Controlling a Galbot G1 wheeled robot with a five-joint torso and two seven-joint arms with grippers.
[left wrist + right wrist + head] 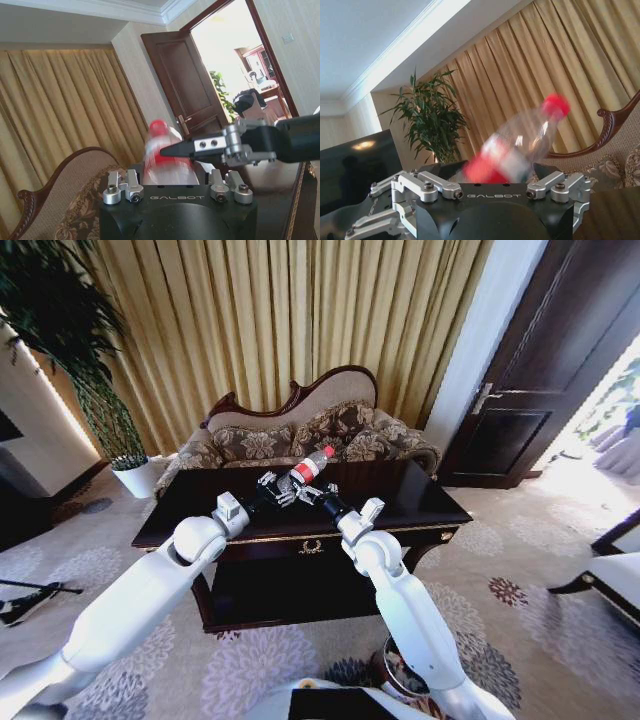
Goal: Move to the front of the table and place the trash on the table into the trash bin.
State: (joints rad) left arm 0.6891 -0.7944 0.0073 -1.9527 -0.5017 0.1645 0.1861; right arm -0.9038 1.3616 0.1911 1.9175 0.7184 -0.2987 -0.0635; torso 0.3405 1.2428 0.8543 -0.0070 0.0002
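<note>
above the middle of the dark glossy tabletop [420,502], both grippers meet around a clear plastic bottle [305,469] with a red label and red cap. the bottle is lifted off the surface and tilted, cap pointing up and away toward the sofa [300,435] behind the table.

the right gripper [310,493] reaches in from the robot's right. in the right wrist view the bottle [520,145] rises slantwise from between that gripper's fingers [432,187], its labelled lower end sitting down in the gap just above the gripper body, but the fingers are wide open around the lower part of the bottle. the bottle is blurred there, so the exact contact is hard to make out.

the left gripper [268,486] comes in from the robot's left, its tip just beside the bottle's lower end. in the left wrist view the bottle [162,157] stands between the left gripper's fingers [122,187], which sit spread to either side of it, while a dark finger of the right gripper [187,148] lies across the red label. whether the left fingers touch the bottle i cannot tell.
</note>
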